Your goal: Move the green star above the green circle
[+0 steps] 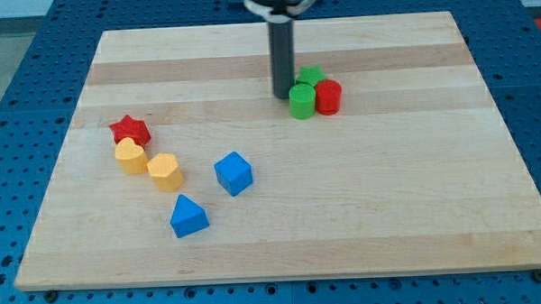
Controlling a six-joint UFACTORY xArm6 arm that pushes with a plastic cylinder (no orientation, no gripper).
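Observation:
The green star [310, 76] lies at the view's upper middle, partly hidden behind the green circle [301, 102], which stands just below it and touches it. The red circle [328, 97] sits against the right side of the green circle. My tip [283, 96] rests on the board just left of the green circle and the green star, close to or touching them.
At the view's left a red star [130, 131], a yellow heart [131, 158] and a yellow hexagon [166, 172] lie in a chain. A blue cube [233, 173] and a blue triangle [189, 216] lie below the middle. The wooden board [416, 183] ends at blue perforated table.

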